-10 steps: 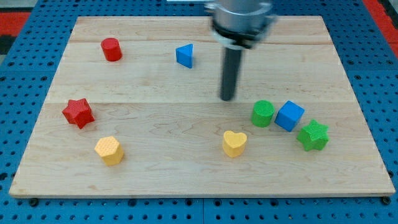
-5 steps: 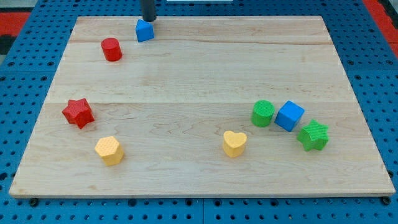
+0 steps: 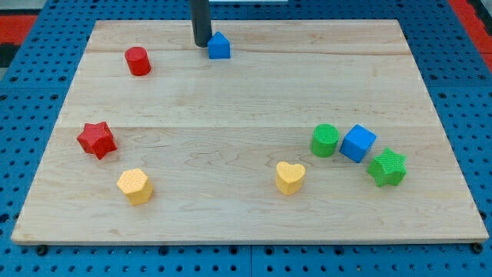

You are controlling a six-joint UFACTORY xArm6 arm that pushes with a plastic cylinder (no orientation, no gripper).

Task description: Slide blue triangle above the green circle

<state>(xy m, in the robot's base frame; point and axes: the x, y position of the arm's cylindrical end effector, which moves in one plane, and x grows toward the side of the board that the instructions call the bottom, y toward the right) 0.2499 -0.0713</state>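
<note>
The rod carries no pincer, so nothing is held; its tip [image 3: 201, 43] rests just left of the blue triangle [image 3: 219, 46] near the surface's top edge. The green circle [image 3: 325, 140] lies well off toward the lower right, so a rightward push looks called for.

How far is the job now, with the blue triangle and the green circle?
Done: my tip is in place against the left side of the blue triangle, near the view's top edge of the board. In hand: the push toward the view's right. Left: most of the way, since the green circle sits far right and lower, beside the blue cube.
</note>
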